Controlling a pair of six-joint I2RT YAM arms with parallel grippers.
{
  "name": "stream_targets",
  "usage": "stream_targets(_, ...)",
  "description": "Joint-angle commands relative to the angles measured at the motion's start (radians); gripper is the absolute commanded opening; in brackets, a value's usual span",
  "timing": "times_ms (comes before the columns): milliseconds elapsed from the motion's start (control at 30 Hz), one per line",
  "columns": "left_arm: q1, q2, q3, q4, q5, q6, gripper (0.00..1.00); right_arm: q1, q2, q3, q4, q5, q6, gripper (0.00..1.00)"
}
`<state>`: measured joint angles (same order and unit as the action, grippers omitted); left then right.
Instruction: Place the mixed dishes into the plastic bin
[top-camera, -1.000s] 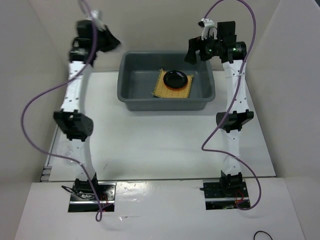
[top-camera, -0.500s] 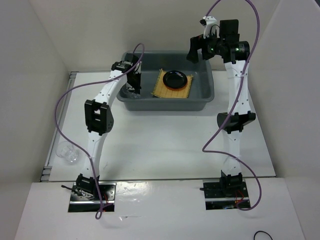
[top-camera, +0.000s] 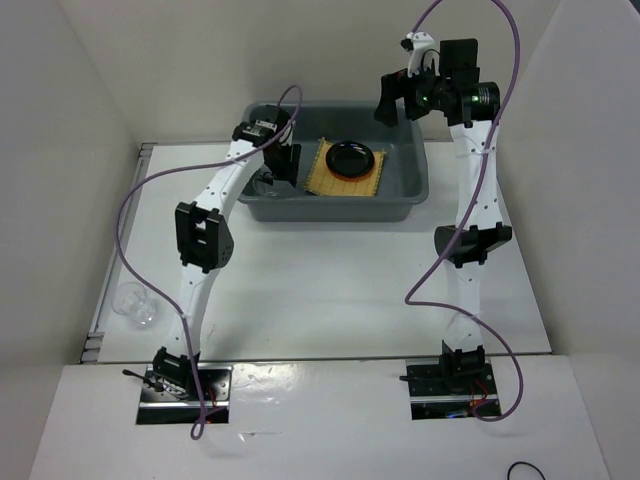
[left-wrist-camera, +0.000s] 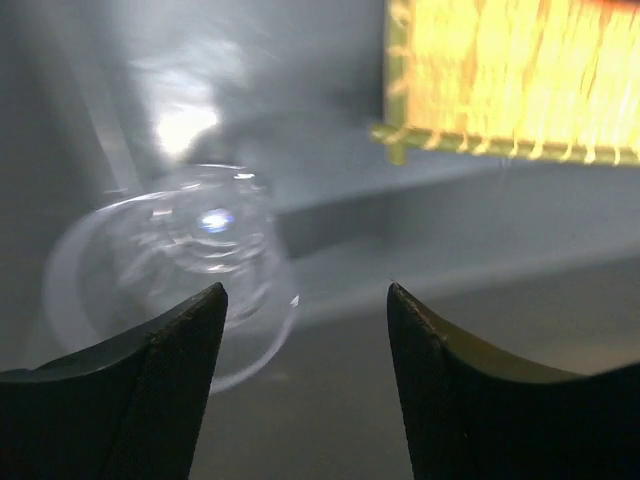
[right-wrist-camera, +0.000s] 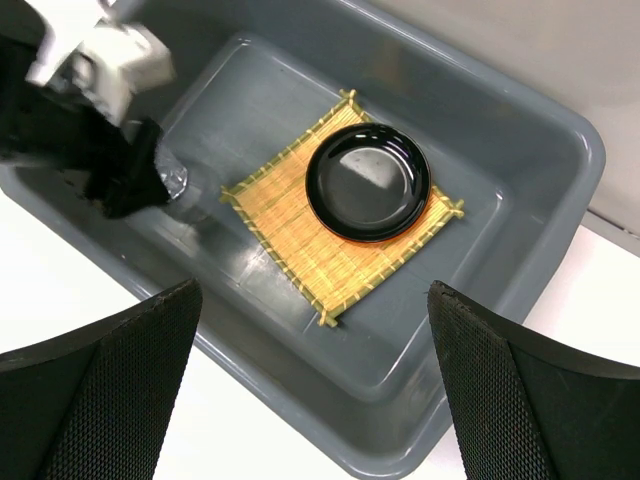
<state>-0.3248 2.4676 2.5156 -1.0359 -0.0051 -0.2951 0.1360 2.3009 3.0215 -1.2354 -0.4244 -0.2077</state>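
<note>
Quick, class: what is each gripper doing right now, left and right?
Left gripper: open, holding nothing; a clear glass lies just ahead of it in the plastic bin.
Right gripper: open, empty, over the bin.

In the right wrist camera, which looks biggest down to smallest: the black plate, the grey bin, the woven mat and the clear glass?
1. grey bin
2. woven mat
3. black plate
4. clear glass, which looks smallest, though it is partly hidden, so this is less sure

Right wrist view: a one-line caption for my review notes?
Left gripper at a clear glass in the grey bin, beside the woven mat carrying the black plate.
</note>
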Motion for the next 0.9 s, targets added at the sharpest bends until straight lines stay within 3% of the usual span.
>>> stream_targets(0,0.009,-0.247,0.089,-0.039,-0.194,-0.019,0.73,0.017,-0.058,0.016,-0.006,-0.002,-0.012,0.98)
stream_targets(67,0.009,-0.343,0.069,-0.059,-0.445,-0.033,0.76,0.017,-0.047,0.025,-0.006,-0.011,-0.012,0.98)
stream_targets(167,0.036,-0.522,-0.119,-0.091,-0.677,-0.096,0.95,0.027,-0.026,0.060,-0.006,-0.031,-0.012,0.98)
stream_targets(233,0.125,-0.642,-0.252,-0.127,-0.691,-0.177,1.00,0.027,-0.006,0.069,-0.006,-0.040,-0.002,0.98)
stream_targets(333,0.246,-0.829,-0.641,-0.100,-0.636,-0.340,1.00,0.036,0.006,0.082,-0.006,-0.062,-0.002,0.98)
stream_targets(367,0.275,-0.931,-0.880,-0.043,-0.578,-0.407,1.00,0.036,0.020,0.082,-0.006,-0.073,-0.002,0.98)
stream_targets(500,0.394,-1.111,-1.295,0.086,-0.417,-0.469,1.00,0.036,0.038,0.082,-0.006,-0.108,0.007,0.98)
stream_targets(633,0.486,-1.179,-1.434,0.117,-0.360,-0.495,1.00,0.036,0.049,0.082,-0.006,-0.119,0.007,0.98)
stream_targets(867,0.553,-1.139,-1.419,0.117,-0.371,-0.472,1.00,0.036,0.071,0.106,-0.006,-0.129,0.007,0.98)
